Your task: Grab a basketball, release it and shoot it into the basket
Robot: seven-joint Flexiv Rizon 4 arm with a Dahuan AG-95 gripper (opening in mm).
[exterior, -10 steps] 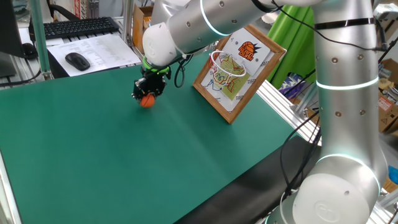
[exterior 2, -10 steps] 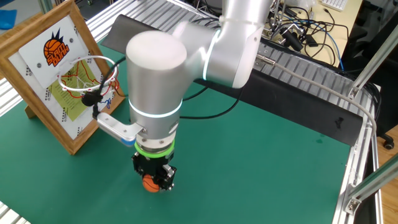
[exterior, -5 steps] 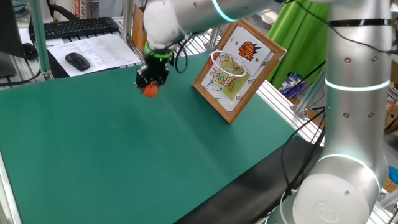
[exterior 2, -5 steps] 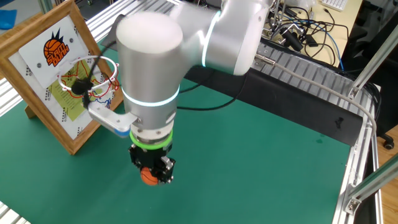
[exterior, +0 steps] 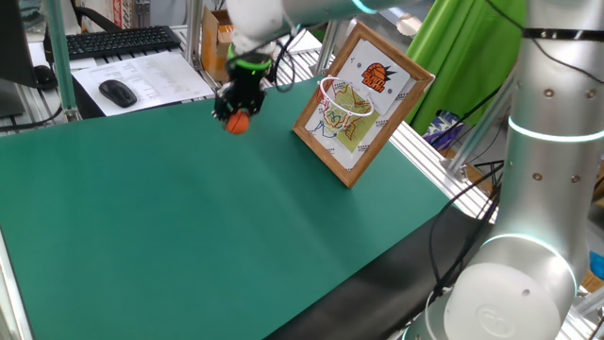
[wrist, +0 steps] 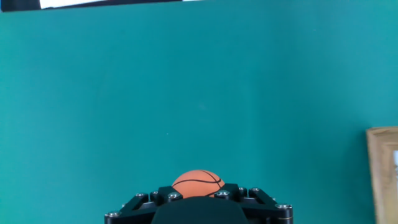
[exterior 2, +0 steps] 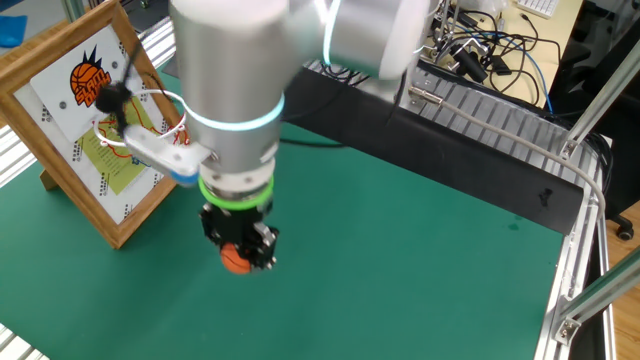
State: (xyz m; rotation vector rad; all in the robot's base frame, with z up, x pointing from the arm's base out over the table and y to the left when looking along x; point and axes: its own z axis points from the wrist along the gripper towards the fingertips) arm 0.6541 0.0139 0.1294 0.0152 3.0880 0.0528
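My gripper (exterior: pixel 237 117) is shut on the basketball (exterior: pixel 237 122), a tiny orange ball with dark seams, and holds it well above the green table. The ball also shows under the black jaws in the other fixed view (exterior 2: pixel 237 261) and at the bottom of the hand view (wrist: pixel 198 183). The basket (exterior: pixel 344 97), a white wire hoop with net, is fixed to a wood-framed board (exterior: pixel 361 104) that leans to the right of the gripper. In the other fixed view the hoop (exterior 2: pixel 140 122) is to the upper left of the gripper (exterior 2: pixel 238 255).
The green table mat (exterior: pixel 208 227) spreads under the arm. A keyboard (exterior: pixel 113 41), a computer mouse (exterior: pixel 118 93) and papers lie behind its far left edge. Cables (exterior 2: pixel 490 50) and metal rails lie beyond the far side. The board's wooden corner (wrist: pixel 380 174) shows at right in the hand view.
My gripper has risen off the table with the basketball in it and moved toward the board with the hoop.
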